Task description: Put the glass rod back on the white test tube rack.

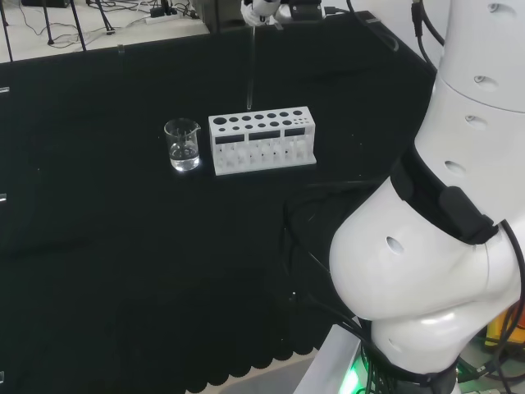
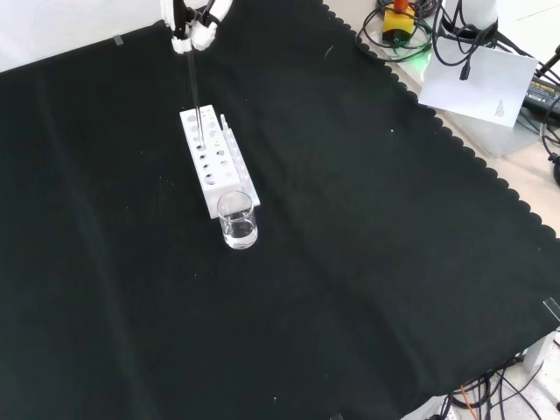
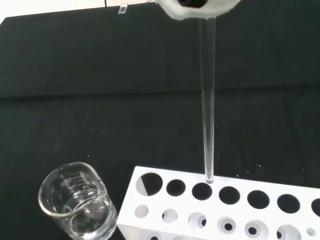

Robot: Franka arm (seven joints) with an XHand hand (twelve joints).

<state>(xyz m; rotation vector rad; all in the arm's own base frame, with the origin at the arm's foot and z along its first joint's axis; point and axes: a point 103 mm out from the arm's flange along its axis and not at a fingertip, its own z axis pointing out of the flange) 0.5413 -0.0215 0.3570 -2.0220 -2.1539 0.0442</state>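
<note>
The white test tube rack stands on the black cloth with several round holes in its top. A clear glass rod hangs upright from the hand, whose fingers pinch its upper end. The rod's lower tip is right at the rim of a hole in the rack's far row as the wrist view shows it; whether it touches the rack I cannot tell.
A small glass beaker with a little clear liquid stands at one end of the rack. The arm's big white links take up the head view's right. Cables and gear lie beyond the cloth's scalloped edge.
</note>
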